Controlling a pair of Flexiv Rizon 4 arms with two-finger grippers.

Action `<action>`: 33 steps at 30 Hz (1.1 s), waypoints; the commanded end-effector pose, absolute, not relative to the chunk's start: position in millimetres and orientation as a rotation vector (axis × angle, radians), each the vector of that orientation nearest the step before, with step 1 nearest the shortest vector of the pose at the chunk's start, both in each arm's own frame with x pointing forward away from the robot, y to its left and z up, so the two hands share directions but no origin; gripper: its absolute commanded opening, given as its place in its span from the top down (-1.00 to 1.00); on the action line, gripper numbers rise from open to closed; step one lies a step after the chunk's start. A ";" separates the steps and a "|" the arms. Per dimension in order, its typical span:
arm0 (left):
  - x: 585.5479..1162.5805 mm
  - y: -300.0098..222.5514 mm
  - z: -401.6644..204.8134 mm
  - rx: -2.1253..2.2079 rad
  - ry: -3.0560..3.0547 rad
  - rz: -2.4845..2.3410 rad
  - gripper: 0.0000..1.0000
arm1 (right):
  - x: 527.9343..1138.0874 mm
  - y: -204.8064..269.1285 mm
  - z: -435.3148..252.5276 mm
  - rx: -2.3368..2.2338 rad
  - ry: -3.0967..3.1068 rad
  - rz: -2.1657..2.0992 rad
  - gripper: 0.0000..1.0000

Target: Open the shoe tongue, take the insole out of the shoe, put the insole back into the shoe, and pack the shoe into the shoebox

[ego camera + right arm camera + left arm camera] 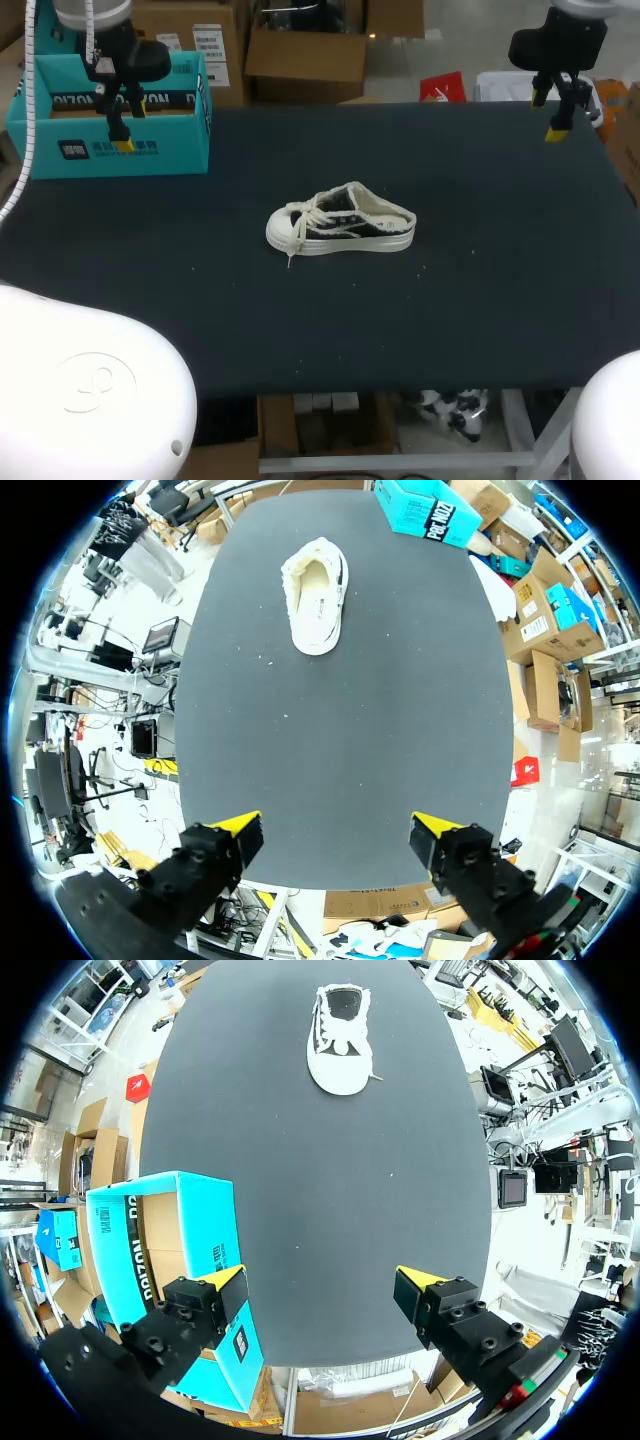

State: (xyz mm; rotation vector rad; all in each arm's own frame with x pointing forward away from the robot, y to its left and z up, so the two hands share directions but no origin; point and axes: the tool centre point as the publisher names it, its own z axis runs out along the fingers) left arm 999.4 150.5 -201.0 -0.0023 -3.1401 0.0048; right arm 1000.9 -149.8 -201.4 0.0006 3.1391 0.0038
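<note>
A small dark canvas shoe (340, 225) with a white sole and white laces lies on its sole in the middle of the black table, toe toward the left; its cream insole shows inside from the right wrist view (315, 592). The teal shoebox (110, 120) stands open at the far left corner. My left gripper (122, 128) hangs open above the table on the near side of the shoebox (170, 1260), far from the shoe (340, 1035). At the far right corner my right gripper (556, 112) hangs open and empty above the table, also far from the shoe.
The black table (450, 300) spreads wide around the shoe on every side. The shoebox (430, 510) is the only other object on it.
</note>
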 end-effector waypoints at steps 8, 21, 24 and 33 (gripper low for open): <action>999.4 150.2 -200.8 -0.001 -3.140 0.002 -1.00 | 1000.5 -149.8 -200.7 0.001 3.141 0.002 -1.00; 999.4 150.2 -200.8 -0.001 -3.140 0.002 -1.00 | 1000.5 -149.8 -200.7 0.001 3.141 0.002 -1.00; 999.4 150.2 -200.8 -0.001 -3.140 0.002 -1.00 | 1000.5 -149.8 -200.7 0.001 3.141 0.002 -1.00; 980.3 128.7 -207.7 0.249 -3.053 0.063 -1.00 | 984.7 -137.4 -216.3 -0.032 3.083 0.293 -1.00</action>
